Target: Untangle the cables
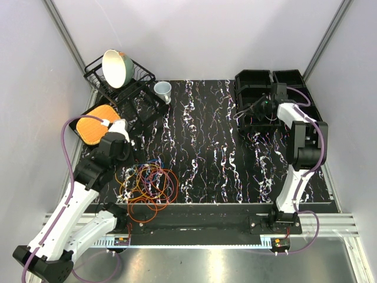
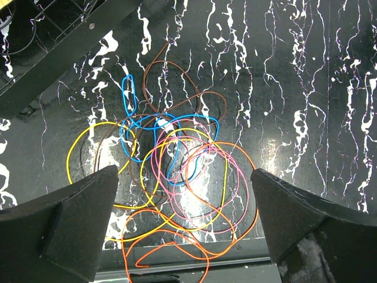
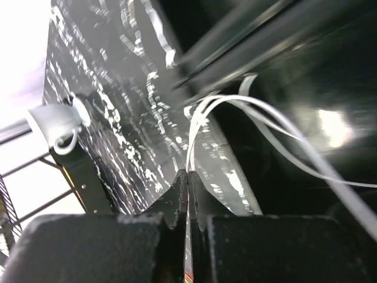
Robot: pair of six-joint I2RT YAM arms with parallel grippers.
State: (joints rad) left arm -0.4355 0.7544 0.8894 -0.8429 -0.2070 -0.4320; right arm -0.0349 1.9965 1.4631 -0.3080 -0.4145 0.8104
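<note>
**Orange-edged tangle lies under a spread left pincer**

Black marbled table (image 1: 212,153) with white veins runs from the near metal rail to pale grey walls. The left arm bends up from its near-left base and leans over the cables (image 1: 150,186). The left gripper (image 2: 184,177) hangs above them with its jaws wide apart, holding nothing. The cables sit near left in one loose heap of crossing orange, yellow, blue, pink and brown loops. The right arm stretches to the far right, and the right gripper (image 3: 187,177) is pressed together at the black bins (image 1: 259,79). A thin white wire (image 3: 277,127) curls off just beyond its tips; whether it is pinched cannot be told. Far left stand a wire rack (image 1: 138,88), a bowl (image 1: 118,68) and a white cup (image 1: 163,89).
</note>
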